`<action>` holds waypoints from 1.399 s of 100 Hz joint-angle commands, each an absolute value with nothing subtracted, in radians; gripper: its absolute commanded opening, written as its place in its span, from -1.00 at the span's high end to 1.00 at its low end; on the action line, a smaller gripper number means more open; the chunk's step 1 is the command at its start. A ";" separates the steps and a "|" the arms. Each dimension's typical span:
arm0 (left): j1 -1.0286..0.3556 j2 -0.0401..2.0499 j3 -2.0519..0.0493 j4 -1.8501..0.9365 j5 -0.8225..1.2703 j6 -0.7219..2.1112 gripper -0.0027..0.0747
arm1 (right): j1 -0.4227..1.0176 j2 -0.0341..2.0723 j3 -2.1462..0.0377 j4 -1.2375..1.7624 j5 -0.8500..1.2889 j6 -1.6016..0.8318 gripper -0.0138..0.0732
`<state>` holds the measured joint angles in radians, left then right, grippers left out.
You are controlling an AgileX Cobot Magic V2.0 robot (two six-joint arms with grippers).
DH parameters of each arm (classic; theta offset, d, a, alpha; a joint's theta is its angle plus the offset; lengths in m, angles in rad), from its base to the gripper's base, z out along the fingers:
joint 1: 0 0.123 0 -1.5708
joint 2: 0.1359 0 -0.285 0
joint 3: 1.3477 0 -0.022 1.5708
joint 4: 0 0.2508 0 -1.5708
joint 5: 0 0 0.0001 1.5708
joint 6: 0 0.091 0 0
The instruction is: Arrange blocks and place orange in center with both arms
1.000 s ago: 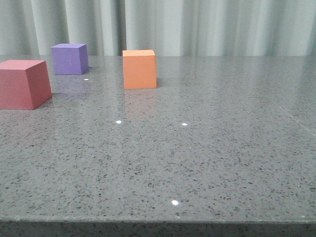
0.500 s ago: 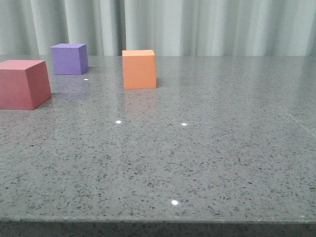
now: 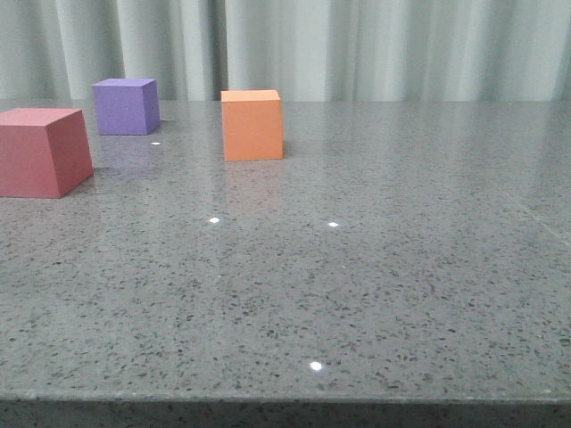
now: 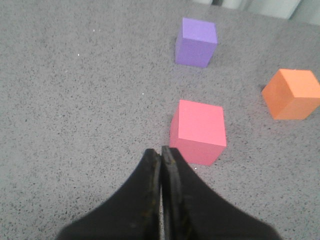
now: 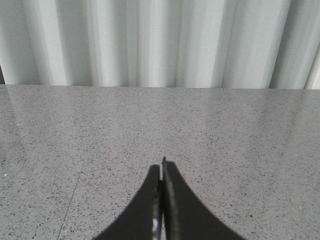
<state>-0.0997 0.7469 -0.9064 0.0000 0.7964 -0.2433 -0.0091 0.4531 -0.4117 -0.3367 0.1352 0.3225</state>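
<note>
Three cubes stand on the grey speckled table (image 3: 375,285). The red-pink cube (image 3: 40,152) is at the far left, the purple cube (image 3: 126,105) behind it, the orange cube (image 3: 252,124) right of both, near the middle back. Neither gripper shows in the front view. In the left wrist view my left gripper (image 4: 161,150) is shut and empty, above the table just short of the red-pink cube (image 4: 199,131); the purple cube (image 4: 196,42) and orange cube (image 4: 292,93) lie beyond. My right gripper (image 5: 162,165) is shut and empty over bare table, with no cube in its view.
A pale pleated curtain (image 3: 357,45) hangs behind the table's far edge. The table's front edge (image 3: 285,399) runs along the bottom of the front view. A thin seam (image 5: 70,200) crosses the tabletop in the right wrist view.
</note>
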 commanded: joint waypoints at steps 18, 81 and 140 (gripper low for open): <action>-0.107 0.824 -0.950 0.000 0.748 -0.248 0.90 | -0.014 0.454 -0.437 -0.356 0.065 0.315 0.84; -0.107 0.857 -0.955 -0.036 0.710 -0.248 -0.60 | -0.014 0.454 -0.437 -0.356 0.064 0.315 0.84; -0.410 1.387 -1.403 -0.110 0.692 -0.296 -0.53 | -0.014 0.454 -0.437 -0.356 0.064 0.315 0.84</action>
